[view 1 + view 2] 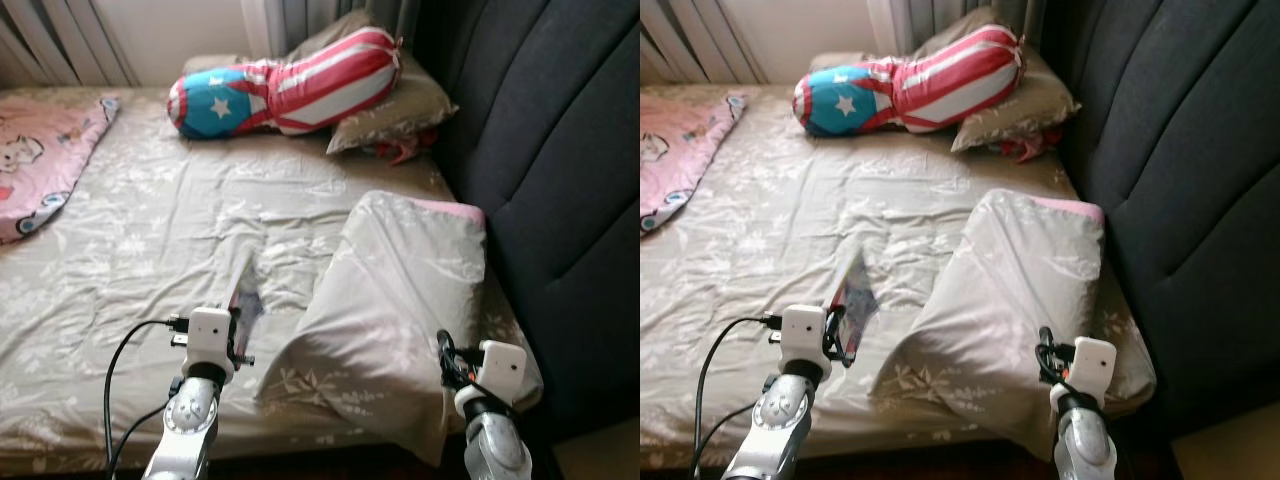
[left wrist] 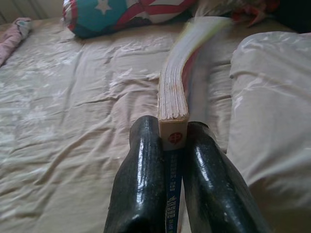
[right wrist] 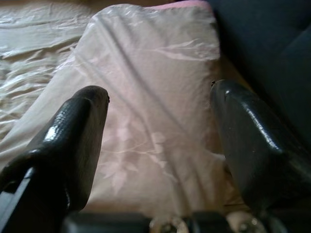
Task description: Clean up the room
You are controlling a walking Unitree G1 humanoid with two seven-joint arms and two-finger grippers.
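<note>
Figure: tidying a bed, mid-task, seen from my head and both wrists. My left pincer (image 2: 172, 145) is clamped on a thin book (image 2: 174, 92), gripping it by the spine edge so that the pages bow away over the bed (image 1: 150, 220). From the head view the book stands on edge, lifted well above the wrinkled sheet and beside the near pillow (image 1: 400, 300). My right pincer (image 3: 158, 141) is spread wide and empty, hovering over that same pillow, next to the dark padded headboard (image 1: 560, 150).

Progress, as I judge it: one loose item is in hand but not yet put away, so the task is at an early or middle stage. Left to do appear to be the tilted near pillow, the star-and-stripe bolster (image 1: 280, 85) lying across the far pillow (image 1: 395, 105), the pink blanket (image 1: 40, 160) spread flat at the left, and the creased sheet.

Writing: a small red mark sits on a pale patch of the book's spine, with white lettering on blue below it, both too small and blurred to read. No other labels are visible.
</note>
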